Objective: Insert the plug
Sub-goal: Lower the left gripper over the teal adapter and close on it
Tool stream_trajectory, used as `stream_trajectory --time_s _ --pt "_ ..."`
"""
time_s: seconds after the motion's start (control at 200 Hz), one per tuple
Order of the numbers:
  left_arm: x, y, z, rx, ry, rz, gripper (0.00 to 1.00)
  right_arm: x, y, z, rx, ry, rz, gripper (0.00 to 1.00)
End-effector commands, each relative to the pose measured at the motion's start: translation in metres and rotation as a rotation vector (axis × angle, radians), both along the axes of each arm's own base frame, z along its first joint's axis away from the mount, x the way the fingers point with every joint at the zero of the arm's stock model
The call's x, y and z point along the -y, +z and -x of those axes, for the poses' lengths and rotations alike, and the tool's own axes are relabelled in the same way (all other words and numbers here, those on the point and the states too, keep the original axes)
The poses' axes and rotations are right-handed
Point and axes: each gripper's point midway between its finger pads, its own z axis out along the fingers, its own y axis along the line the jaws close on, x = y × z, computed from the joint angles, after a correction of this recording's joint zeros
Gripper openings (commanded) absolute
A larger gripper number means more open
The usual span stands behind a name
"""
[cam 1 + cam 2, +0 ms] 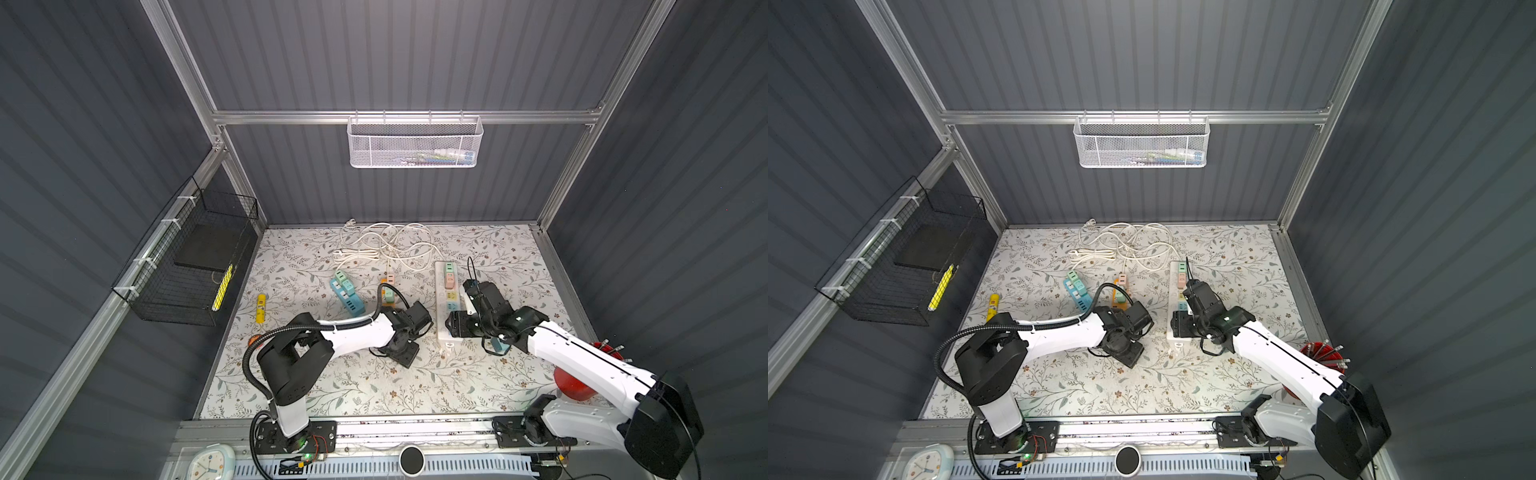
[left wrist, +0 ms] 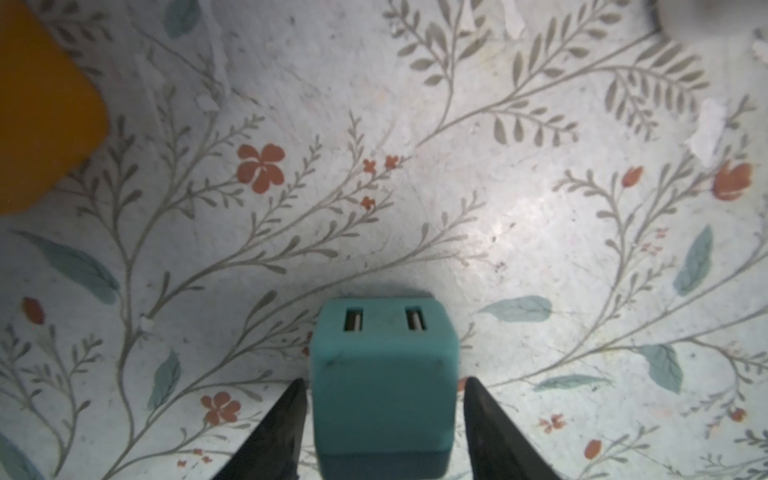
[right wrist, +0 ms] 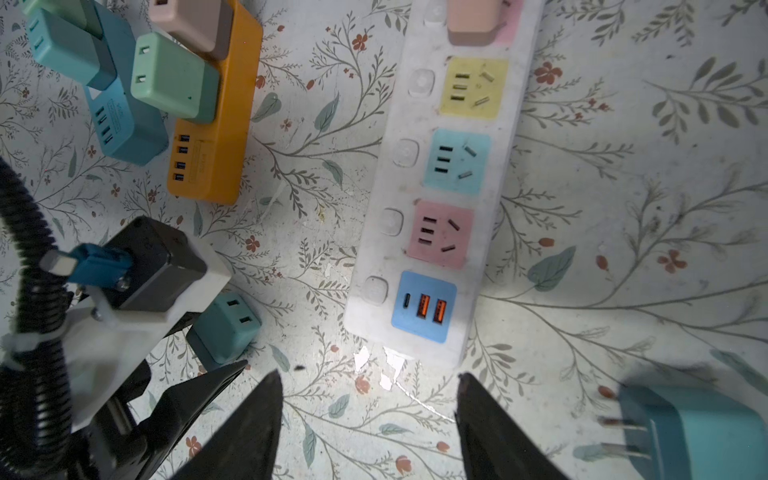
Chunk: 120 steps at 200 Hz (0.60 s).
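The widest free room is the bare mat [image 1: 374, 386] toward the near edge and the stretch right of the white power strip [image 3: 457, 187], broken by 1 blue plug [image 3: 698, 432] lying there, prongs out. Between that strip and the orange strip [image 3: 216, 124] runs 1 open lane, narrowed at its near end by the left gripper [image 2: 384, 381] straddling the teal plug [image 3: 226, 328]. The back seems blocked by tangled white cables [image 1: 386, 245], though their height is hard to judge.
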Motion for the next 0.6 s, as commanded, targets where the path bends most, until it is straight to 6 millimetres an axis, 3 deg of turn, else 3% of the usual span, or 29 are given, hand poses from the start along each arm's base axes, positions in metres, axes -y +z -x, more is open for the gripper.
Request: stream_trajectory --time_s 0.0,0.335,0.525,0.595 --pt "0.0036 -0.0014 0.0001 -0.006 -0.016 -0.009 0.60 0.0011 0.0009 -0.0019 0.000 0.006 0.003 0.67" --pt "-0.0061 -0.0071 0.0001 0.004 -0.015 -0.052 0.57 0.0032 0.0039 -0.0050 -0.004 0.004 0.021 0.68" --pt "-0.0057 -0.0072 0.0006 0.009 -0.016 -0.039 0.50 -0.0004 0.0067 -0.0085 -0.008 0.010 0.018 0.68" --pt "-0.0043 -0.0027 -0.0009 0.026 -0.021 -0.020 0.42 -0.0009 0.0083 -0.0091 -0.007 0.009 0.015 0.68"
